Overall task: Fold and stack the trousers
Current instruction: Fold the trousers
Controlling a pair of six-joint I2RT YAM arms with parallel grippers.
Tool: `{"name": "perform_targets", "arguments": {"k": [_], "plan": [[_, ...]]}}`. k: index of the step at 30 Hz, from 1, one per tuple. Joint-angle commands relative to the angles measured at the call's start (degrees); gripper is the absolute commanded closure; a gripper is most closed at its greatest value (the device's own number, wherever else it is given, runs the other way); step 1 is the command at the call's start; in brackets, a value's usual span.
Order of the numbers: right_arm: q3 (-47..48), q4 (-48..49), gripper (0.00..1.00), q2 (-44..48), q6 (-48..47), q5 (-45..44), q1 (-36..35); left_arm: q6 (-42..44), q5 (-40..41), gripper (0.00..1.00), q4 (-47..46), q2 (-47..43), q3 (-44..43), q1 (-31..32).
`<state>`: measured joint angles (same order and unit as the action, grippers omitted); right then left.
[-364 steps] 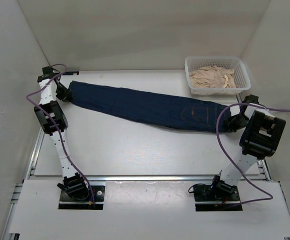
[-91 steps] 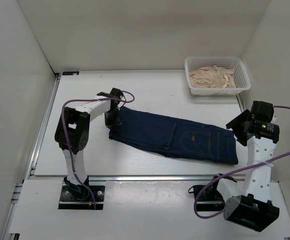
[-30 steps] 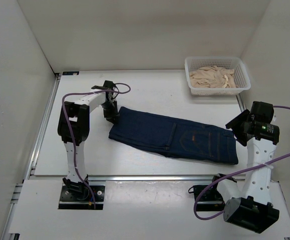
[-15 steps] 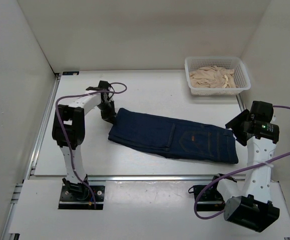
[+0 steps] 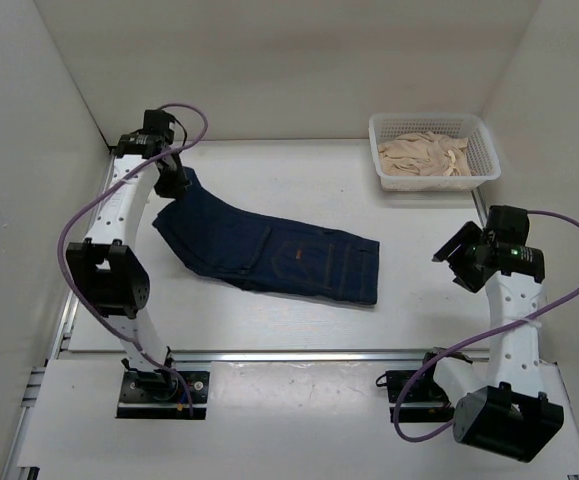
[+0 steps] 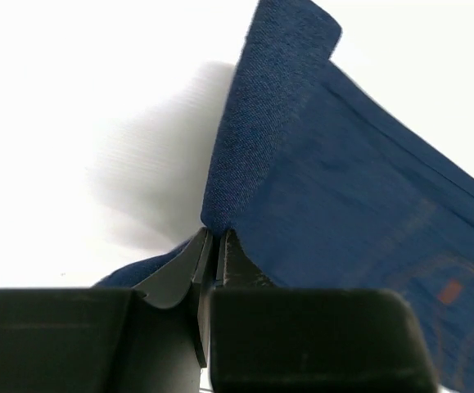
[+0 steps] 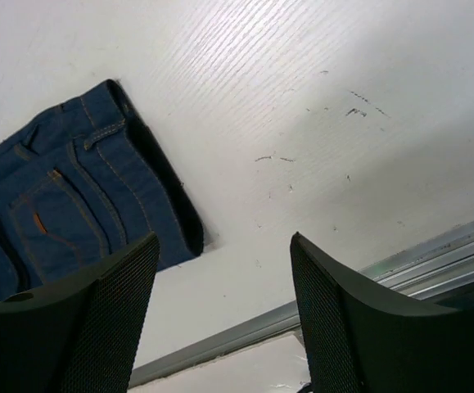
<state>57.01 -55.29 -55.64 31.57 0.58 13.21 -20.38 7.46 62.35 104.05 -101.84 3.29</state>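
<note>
The dark navy jeans [image 5: 269, 255] lie folded in half on the white table, waistband end at the right, fold end at the left. My left gripper [image 5: 176, 183] is shut on the jeans' far left corner and lifts it off the table; the left wrist view shows the denim [image 6: 302, 164] pinched between the fingers [image 6: 212, 254]. My right gripper [image 5: 456, 256] is open and empty, raised to the right of the jeans. The right wrist view shows the waistband end [image 7: 81, 196] lying left of its spread fingers [image 7: 220, 303].
A white plastic basket [image 5: 434, 150] with beige cloth in it stands at the back right. White walls enclose the table on the left, back and right. A metal rail [image 5: 299, 353] runs along the table's near edge.
My left gripper has pulled the jeans' left end up and toward the back left corner, dragging the whole folded pair leftward. The right gripper has shifted slightly left.
</note>
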Motion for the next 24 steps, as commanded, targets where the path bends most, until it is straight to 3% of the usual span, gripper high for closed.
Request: {"name": "perform_targets", "arguments": {"k": [1, 5, 8, 11, 16, 19, 24], "plan": [[-0.76, 2.9, 0.3, -0.34, -2.3, 3.37, -0.47, -1.58, 2.39, 0.9, 5.67, -7.01, -5.38, 3.56], [-2.25, 5.27, 0.28, -4.38, -4.06, 9.34, -1.95, -3.09, -2.0, 0.9, 7.08, -9.66, -10.82, 4.62], [-4.54, 9.75, 0.21, -8.6, -4.77, 12.77, -6.87, -4.4, -4.04, 0.9, 8.93, -10.18, -17.15, 6.81], [-5.68, 14.93, 0.19, -14.83, -2.23, 13.32, -15.9, -6.07, -4.04, 0.9, 9.46, -10.18, -20.06, 10.59], [-5.69, 21.44, 0.36, -26.16, 2.34, 9.45, -22.88, -10.54, -1.85, 0.9, 9.46, -8.86, -20.68, 18.39], [-4.55, 22.68, 0.38, -30.4, 3.84, 7.43, -24.9, -11.79, -1.22, 0.9, 8.85, -7.55, -21.2, 22.27], [-3.4, 22.68, 0.53, -34.0, 4.37, 3.65, -28.68, -13.98, -0.7, 0.9, 8.84, -6.32, -22.35, 24.31]]}}
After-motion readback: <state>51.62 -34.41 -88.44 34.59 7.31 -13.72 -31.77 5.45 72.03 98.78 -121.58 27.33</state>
